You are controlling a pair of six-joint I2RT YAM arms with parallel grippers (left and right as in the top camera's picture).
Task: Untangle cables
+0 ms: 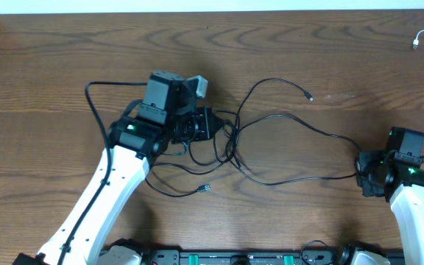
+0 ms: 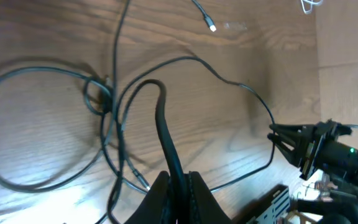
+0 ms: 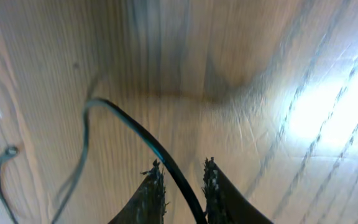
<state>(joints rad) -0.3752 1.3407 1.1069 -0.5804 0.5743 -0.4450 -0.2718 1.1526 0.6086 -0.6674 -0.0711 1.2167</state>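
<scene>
The left tool (image 2: 178,179) is pressed together on 1 strand of the black cables (image 1: 230,137), which rises from between its fingers and bends over in a tight arch. The right tool (image 3: 180,168) has its 2 fingers slightly apart, with another black strand running through the gap without being pinched.

Between the 2 tools the black cables lie on the tabletop (image 1: 87,44). They are knotted in loops just beside the left tool, and 1 long strand trails across to the right tool. 1 plug end (image 1: 310,97) lies free beyond the knot and another (image 1: 205,188) on the near side. The white cable (image 1: 422,38) sits well apart, at the far right corner.

The tabletop is dark brown wood with bold grain, and bright glare patches show in both wrist views. A pale strip runs along its far edge; little else of the room shows.
</scene>
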